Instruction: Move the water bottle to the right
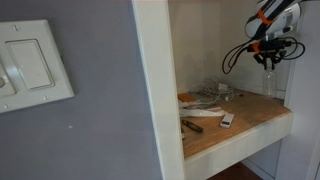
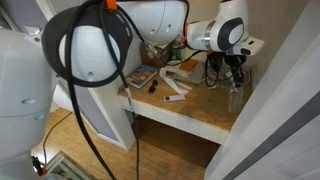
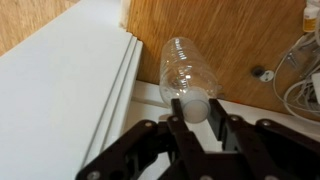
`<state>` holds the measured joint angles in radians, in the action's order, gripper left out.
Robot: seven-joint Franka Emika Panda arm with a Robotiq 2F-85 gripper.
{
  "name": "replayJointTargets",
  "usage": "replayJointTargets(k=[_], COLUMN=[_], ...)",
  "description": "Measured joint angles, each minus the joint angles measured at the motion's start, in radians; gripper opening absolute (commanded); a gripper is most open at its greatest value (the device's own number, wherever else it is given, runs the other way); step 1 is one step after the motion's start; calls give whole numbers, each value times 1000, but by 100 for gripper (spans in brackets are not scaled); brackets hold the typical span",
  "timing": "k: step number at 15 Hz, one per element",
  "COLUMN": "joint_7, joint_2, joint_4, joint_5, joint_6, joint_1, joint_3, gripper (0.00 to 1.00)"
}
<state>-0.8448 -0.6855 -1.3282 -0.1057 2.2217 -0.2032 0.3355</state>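
Switch [image 1: 30, 65] on grey wall, nearest me, far left. Next comes white frame [image 1: 158, 90], then wood desk [image 1: 255, 118] w/ papers [image 1: 205, 97] & 1 small white item [image 1: 227, 120], too small to tell what. Far right, gripper [image 1: 268, 62] reaches down onto 1 clear bottle [image 1: 268, 82], upright at desk's back corner beside the side wall. Can't tell if its base touches the desk. Wrist view: fingers [image 3: 178, 125] closed narrow, pinching its white cap [image 3: 195, 105] from both sides.

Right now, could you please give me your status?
Gripper shut on bottle, at its cap. Bottle upright on desk. Cables close beside it.
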Motion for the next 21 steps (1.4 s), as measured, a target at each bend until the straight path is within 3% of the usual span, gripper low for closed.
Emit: replayJointTargets(k=[8, 9, 10, 12, 17, 21], joint_7=[0, 0, 0, 0, 14, 110], joint_2=[-92, -100, -107, -118, -116, -71], joint_4=[81, 88, 95, 108, 133, 135], joint_5=[39, 41, 43, 44, 44, 45], joint_6=[0, 0, 0, 0, 8, 12], joint_1=[-41, -43, -45, -49, -49, -48], joint_3=[-7, -8, -8, -8, -9, -37], gripper=[8, 26, 56, 64, 98, 100])
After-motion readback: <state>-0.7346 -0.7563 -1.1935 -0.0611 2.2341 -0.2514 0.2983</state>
